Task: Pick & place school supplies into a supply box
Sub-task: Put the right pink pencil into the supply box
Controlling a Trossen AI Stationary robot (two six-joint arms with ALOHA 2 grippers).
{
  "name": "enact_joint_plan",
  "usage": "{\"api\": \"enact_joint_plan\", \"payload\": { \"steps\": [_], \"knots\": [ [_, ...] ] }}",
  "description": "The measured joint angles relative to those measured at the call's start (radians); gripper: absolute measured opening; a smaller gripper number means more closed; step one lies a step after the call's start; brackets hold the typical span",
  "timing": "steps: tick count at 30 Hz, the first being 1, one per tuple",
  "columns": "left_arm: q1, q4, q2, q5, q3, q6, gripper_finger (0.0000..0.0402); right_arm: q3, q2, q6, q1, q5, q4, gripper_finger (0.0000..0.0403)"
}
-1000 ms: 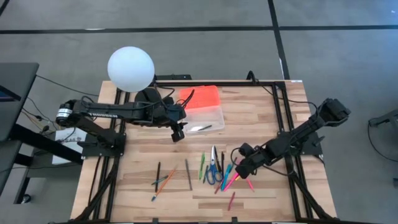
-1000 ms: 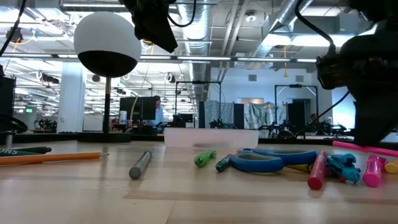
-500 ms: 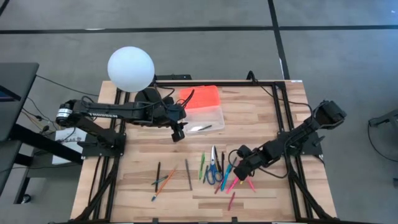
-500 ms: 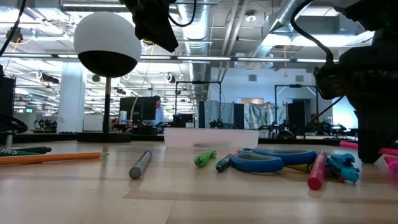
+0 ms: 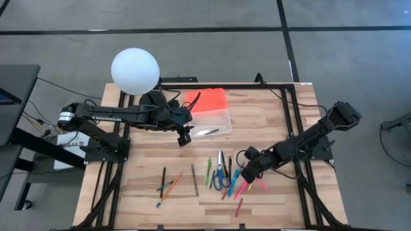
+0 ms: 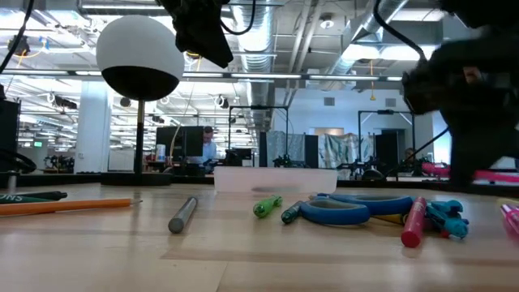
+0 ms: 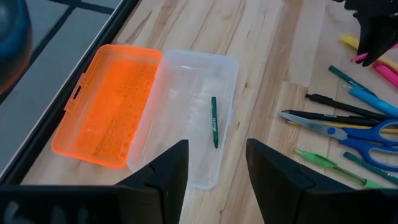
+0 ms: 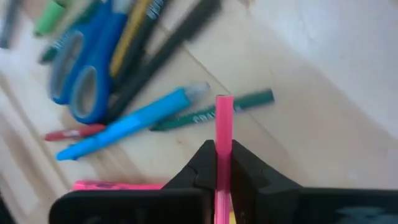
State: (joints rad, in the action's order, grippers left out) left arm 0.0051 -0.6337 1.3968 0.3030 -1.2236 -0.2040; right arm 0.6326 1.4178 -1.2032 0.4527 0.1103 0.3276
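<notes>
My right gripper (image 8: 222, 163) just clamped shut on a pink pen (image 8: 223, 124) and has lifted it off the pile; half a second ago I was still down among the pens. So the pick is done, carry comes next. The pen's long axis runs straight out between my fingers, roughly level, its free end pointing ahead of me. The supply box (image 5: 212, 120) sits well apart, lid open. My left gripper (image 5: 184, 138) hangs open just beside the box.
</notes>
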Motion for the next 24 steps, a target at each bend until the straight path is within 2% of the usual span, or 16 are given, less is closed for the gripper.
{"api": "enact_joint_plan", "payload": {
  "steps": [6,12,18,24],
  "knots": [
    [0.000,0.000,0.000,0.000,0.000,-0.019,0.0157,0.083,-0.054,0.185,-0.085,0.023,0.072,0.0006],
    [0.000,-0.043,0.000,0.010,0.000,-0.098,0.0157,0.191,-0.059,0.489,-0.269,0.027,0.106,0.0010],
    [-0.037,-0.193,-0.002,0.128,0.000,-0.260,0.0157,0.299,-0.054,0.817,-0.484,0.023,0.079,0.0007],
    [-0.127,-0.257,-0.004,0.254,0.000,-0.387,0.0157,0.365,-0.039,1.029,-0.660,-0.025,0.007,0.0006]
  ]
}}
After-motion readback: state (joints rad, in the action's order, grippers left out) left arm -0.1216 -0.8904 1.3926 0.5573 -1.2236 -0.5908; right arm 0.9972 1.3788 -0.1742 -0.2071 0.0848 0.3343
